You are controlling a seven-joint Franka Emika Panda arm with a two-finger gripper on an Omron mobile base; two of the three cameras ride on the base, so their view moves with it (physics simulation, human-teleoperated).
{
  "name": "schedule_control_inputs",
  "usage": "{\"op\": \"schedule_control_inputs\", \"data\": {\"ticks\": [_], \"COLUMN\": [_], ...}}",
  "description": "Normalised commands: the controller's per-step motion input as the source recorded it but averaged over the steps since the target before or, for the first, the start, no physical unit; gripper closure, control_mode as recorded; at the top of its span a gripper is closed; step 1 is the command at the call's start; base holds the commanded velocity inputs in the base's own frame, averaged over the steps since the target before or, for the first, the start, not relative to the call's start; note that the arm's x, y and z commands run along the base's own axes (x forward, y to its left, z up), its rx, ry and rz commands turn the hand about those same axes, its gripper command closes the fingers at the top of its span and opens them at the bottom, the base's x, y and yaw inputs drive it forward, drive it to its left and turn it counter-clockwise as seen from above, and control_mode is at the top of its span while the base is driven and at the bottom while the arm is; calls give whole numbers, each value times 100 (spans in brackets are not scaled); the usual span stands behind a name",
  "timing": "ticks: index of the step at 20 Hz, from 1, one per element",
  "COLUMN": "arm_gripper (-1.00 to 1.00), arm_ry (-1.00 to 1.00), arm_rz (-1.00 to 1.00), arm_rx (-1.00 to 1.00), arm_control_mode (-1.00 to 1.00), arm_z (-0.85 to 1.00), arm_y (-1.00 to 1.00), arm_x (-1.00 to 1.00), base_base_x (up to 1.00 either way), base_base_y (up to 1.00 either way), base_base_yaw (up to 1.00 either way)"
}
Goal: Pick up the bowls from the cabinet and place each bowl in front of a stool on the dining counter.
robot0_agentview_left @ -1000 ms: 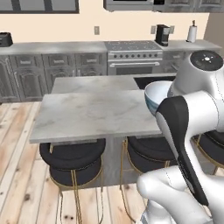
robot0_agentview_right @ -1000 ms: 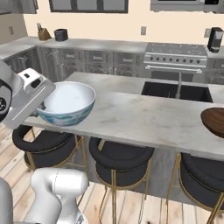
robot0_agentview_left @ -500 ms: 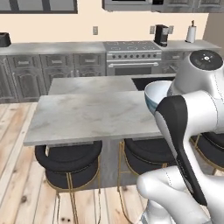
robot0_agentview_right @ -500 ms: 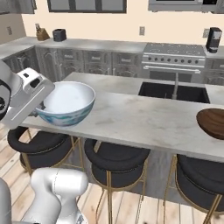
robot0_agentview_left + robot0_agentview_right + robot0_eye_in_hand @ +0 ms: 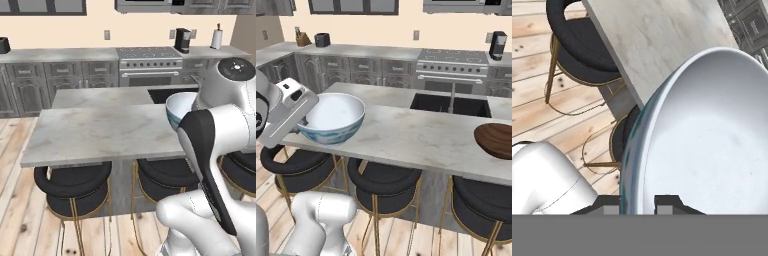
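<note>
Above the near edge of the long grey-beige marble dining counter (image 5: 421,142), the round white bowl with blue-green pattern (image 5: 332,118) hangs clamped by its rim in the narrow jaws of the gripper (image 5: 637,204) (black stools (image 5: 383,180) below); a dark brown wooden bowl (image 5: 497,140) rests farther along the counter.

- Light is bright, even and soft in all three views, with no clear source direction and no hard glare.
- The marble counter (image 5: 421,140) looks flat and matte; soft dark shade gathers beneath its edge over the stools (image 5: 75,182).
- The white bowl (image 5: 712,145) shows smooth grey shading inside, darker toward its upper rim.
- Edges are slightly soft and jagged; distant cabinets (image 5: 55,75) lack fine detail.
- No bending at the frame edges.
</note>
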Motion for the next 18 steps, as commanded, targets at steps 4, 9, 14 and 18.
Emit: {"op": "schedule_control_inputs", "data": {"ticks": [4, 9, 14, 18], "arm_gripper": [100, 100, 100, 100], "arm_ry": [0, -3, -1, 1], "arm_rz": [0, 0, 0, 0], "arm_rx": [0, 1, 3, 9], "arm_control_mode": [100, -100, -100, -100], "arm_z": [0, 0, -3, -36], "arm_y": [0, -18, -21, -13], "arm_x": [0, 36, 84, 100], "base_base_x": [0, 3, 0, 0], "base_base_y": [-43, -6, 0, 0], "base_base_yaw": [0, 0, 0, 0]}}
